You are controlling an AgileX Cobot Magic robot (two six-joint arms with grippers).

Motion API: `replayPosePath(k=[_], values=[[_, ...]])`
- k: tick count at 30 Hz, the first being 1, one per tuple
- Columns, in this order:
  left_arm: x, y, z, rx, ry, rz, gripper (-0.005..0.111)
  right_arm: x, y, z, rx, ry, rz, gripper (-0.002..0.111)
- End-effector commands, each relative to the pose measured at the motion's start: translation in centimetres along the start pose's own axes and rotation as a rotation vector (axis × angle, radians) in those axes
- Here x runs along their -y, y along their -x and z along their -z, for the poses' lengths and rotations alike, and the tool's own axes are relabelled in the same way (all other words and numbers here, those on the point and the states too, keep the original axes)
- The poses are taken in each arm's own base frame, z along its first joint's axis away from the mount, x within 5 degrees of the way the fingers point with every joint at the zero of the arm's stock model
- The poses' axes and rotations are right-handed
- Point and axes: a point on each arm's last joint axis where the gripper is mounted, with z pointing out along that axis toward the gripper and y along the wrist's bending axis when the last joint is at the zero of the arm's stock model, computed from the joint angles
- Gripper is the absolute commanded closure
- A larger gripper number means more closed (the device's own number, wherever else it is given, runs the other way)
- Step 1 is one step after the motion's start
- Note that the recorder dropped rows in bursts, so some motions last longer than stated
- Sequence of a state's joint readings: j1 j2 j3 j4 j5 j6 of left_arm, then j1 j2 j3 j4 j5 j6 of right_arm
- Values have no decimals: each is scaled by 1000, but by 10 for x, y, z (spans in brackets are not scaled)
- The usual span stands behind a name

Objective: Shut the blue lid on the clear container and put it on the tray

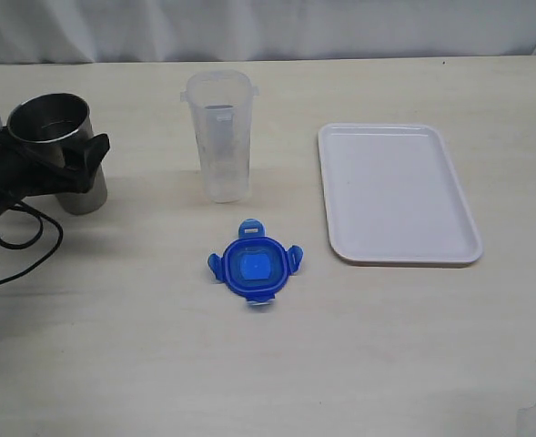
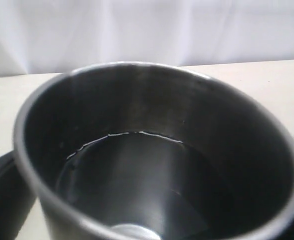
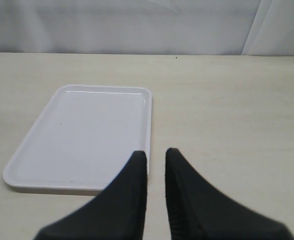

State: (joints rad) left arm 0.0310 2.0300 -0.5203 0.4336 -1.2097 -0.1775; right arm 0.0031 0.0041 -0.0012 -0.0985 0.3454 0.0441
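blue plastic lid is lying flat on the pale table, its four snap flaps splaying outward. it is sitting just in front of the clear container, not touching it. the container is standing upright and uncovered, translucent, with faint markings. the tray, white and low-rimmed, is lying to the right, with open tabletop running between its long edge and the lid. the left gripper is spreading its jaws wide around a steel cup at the left edge; whether it is squeezing cannot be told. the right gripper is holding nothing, fingers nearly together, facing the tray.
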Motion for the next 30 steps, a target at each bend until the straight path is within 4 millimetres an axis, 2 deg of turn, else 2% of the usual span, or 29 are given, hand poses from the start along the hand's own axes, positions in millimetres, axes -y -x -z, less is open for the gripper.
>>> replayPosePath(k=[1, 30], values=[[2, 0, -2, 9, -11, 5, 2, 0, 0, 0, 3, 2, -8, 95], [2, -1, -5, 9, -19, 35, 2, 0, 0, 0, 3, 2, -8, 95]])
